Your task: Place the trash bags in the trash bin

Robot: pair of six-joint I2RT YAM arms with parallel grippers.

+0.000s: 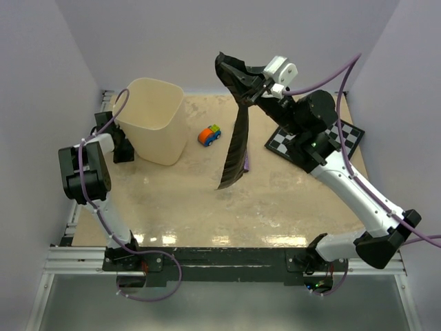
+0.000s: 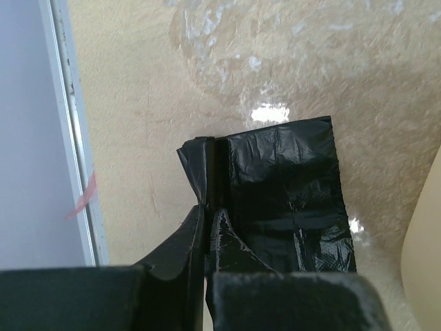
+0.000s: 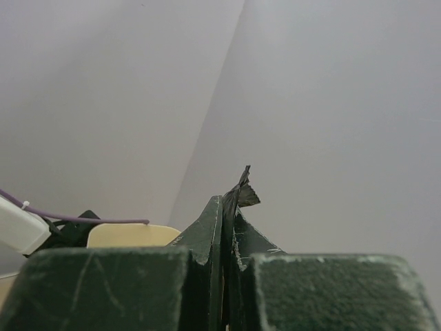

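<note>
Top external view: at the left, the left tool [image 2: 209, 212] sits low beside the trash bin [image 1: 155, 121], clamped shut on a folded trash bag [image 2: 289, 186] against the worktop [image 1: 289, 207]. Right of the bin, the raised right tool [image 1: 251, 85] pinches a second trash bag [image 1: 238, 138], dangling above the worktop.

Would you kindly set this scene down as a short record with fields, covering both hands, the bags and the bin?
Bin: cream-beige plastic tub, upright, nothing dark seen inside
Left hand: shut on a folded glossy black plastic bag, beside the tub
Right hand: shut on a long dark crinkly film bag, raised high, hanging toward the tan table
Other items: orange, blue and green toy car; black-and-white chequered board
Task state: neither bag in the tub yet
</note>
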